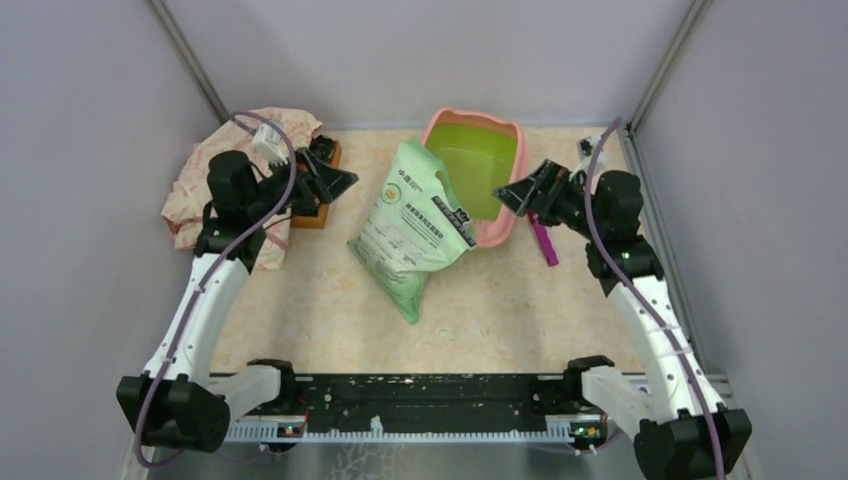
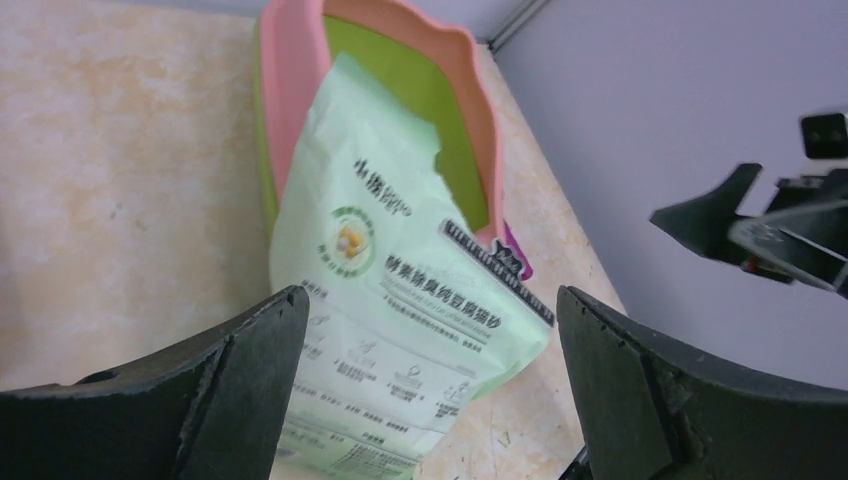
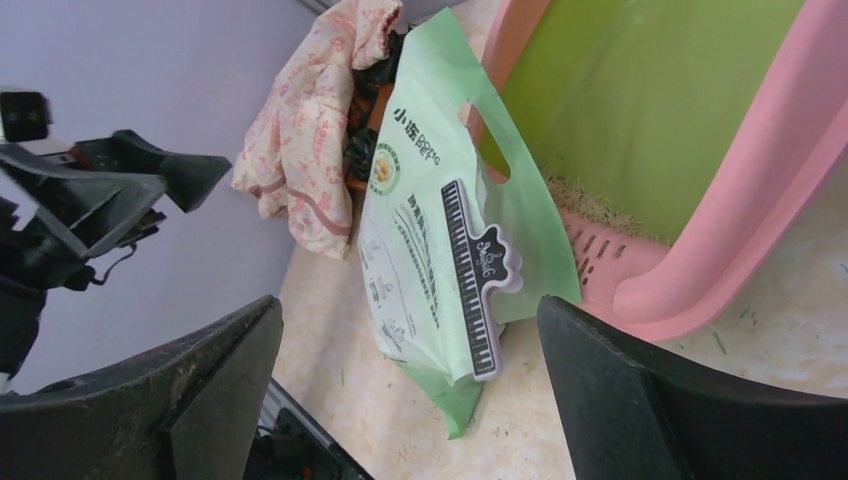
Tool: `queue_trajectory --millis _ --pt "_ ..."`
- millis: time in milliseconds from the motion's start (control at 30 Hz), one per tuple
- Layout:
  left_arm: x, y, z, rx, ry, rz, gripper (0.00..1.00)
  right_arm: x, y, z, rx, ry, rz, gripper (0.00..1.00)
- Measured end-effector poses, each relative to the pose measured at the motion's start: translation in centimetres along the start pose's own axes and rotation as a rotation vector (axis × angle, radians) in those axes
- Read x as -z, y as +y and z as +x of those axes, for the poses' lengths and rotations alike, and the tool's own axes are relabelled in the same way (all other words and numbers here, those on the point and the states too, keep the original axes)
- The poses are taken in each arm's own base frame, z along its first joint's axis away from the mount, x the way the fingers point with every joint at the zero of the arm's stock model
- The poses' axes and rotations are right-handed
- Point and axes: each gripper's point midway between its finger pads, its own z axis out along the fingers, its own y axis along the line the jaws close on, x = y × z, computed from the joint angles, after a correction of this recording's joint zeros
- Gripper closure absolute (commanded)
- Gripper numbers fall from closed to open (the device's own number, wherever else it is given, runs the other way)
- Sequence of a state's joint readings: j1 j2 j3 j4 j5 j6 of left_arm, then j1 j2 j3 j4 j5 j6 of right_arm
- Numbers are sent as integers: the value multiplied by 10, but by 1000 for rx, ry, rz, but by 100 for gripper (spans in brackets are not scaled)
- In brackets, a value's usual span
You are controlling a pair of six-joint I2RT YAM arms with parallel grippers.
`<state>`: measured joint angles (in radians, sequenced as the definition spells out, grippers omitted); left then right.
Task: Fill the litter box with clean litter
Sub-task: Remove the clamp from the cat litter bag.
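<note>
Litter box (image 1: 480,160) at far side of table (image 1: 520,320), green floor almost bare; bag (image 1: 412,228) leans on its rim. Left gripper (image 1: 335,180), right gripper (image 1: 510,193) flank bag, fingers wide, empty. Risk: lopsided tug slides bag off rim, scattering clean litter presumably inside.

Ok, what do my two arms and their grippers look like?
Both the left arm and right arm have white lower links, black joints and black bases. A purple cable loops along each. The left gripper and right gripper are black, with broad, wedge-shaped fingers.
</note>
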<state>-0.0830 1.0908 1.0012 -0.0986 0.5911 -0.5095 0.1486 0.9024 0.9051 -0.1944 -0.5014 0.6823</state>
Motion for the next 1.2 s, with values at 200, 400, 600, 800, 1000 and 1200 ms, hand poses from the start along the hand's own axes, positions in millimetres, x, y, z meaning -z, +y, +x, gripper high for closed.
queue_trajectory --millis 200,400,600,800,1000,1200 --pt "-21 -43 -28 -73 -4 86 1 -35 16 -18 111 54 32 2" --pt "-46 -55 -40 -88 29 100 1 -54 51 -28 240 62 -5 2" --pt "-59 -64 -32 -112 69 82 1 -78 48 -25 324 118 71 2" --pt "-59 -52 -24 -119 77 23 1 -110 14 -30 418 184 331 2" --pt "-58 -42 -18 -123 92 -27 1 -95 -8 -29 441 185 441 2" --pt "-56 -36 -4 -116 118 -27 1 -60 14 -15 494 133 261 25"
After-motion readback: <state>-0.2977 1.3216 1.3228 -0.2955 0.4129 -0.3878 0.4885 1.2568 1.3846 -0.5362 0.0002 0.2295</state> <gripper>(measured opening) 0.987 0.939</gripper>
